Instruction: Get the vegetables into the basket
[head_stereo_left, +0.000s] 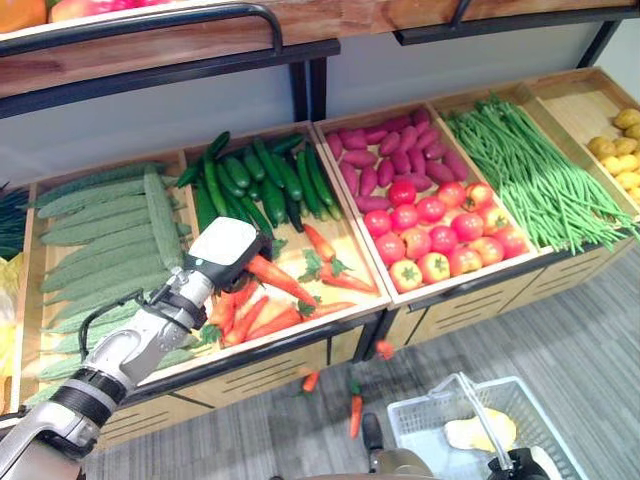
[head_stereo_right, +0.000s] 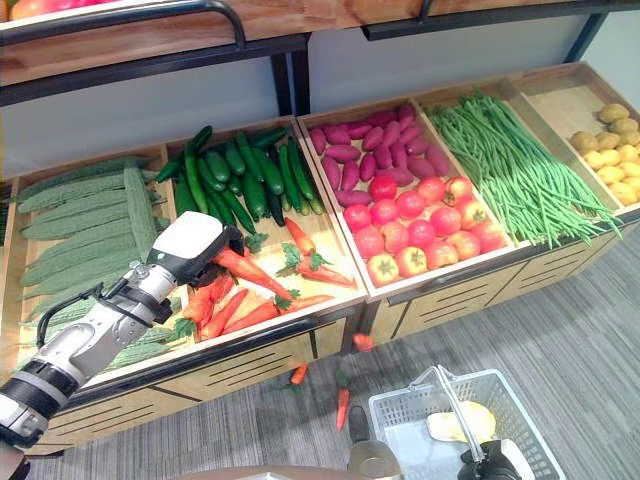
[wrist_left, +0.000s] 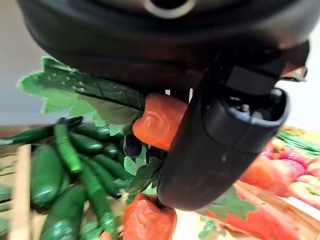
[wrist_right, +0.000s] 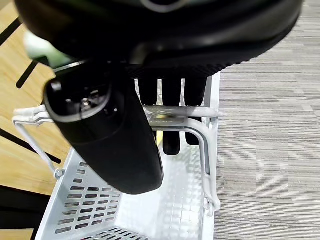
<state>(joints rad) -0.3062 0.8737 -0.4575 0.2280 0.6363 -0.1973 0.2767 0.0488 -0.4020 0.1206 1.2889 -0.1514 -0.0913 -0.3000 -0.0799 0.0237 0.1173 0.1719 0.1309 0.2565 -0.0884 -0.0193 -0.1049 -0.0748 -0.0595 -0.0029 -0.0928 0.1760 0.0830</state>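
1. The robot's left hand (head_stereo_left: 222, 252) reaches into the carrot bin (head_stereo_left: 335, 235) on the sloped wooden display. In its wrist view the thumb and fingers are curled round one orange carrot (wrist_left: 159, 120), its green leaves pressed against the palm.

2. The right hand (wrist_right: 110, 145), near right, has its fingers hooked over the white handle (wrist_right: 176, 116) of the white plastic basket (head_stereo_left: 425, 420), which sits on the grey floor near the display's front edge.

3. One pale yellow vegetable (head_stereo_left: 480, 430) lies inside the basket.

4. Three carrots (head_stereo_left: 355, 412) lie on the floor between the display's front and the basket.

5. Six bins show in a row, left to right: one cut off by the picture's edge; ridged pale-green gourds (head_stereo_left: 100, 235); dark cucumbers (head_stereo_left: 255, 180) at the far end of the carrot bin; purple sweet potatoes (head_stereo_left: 395, 150) behind about fifteen red tomatoes (head_stereo_left: 440, 235); long green beans (head_stereo_left: 530, 175); yellow potatoes (head_stereo_left: 620, 150).

6. No legible writing appears on the bins or basket.

7. Open floor stretches to the right of the basket; a dark-framed shelf (head_stereo_left: 160, 45) overhangs the far side.
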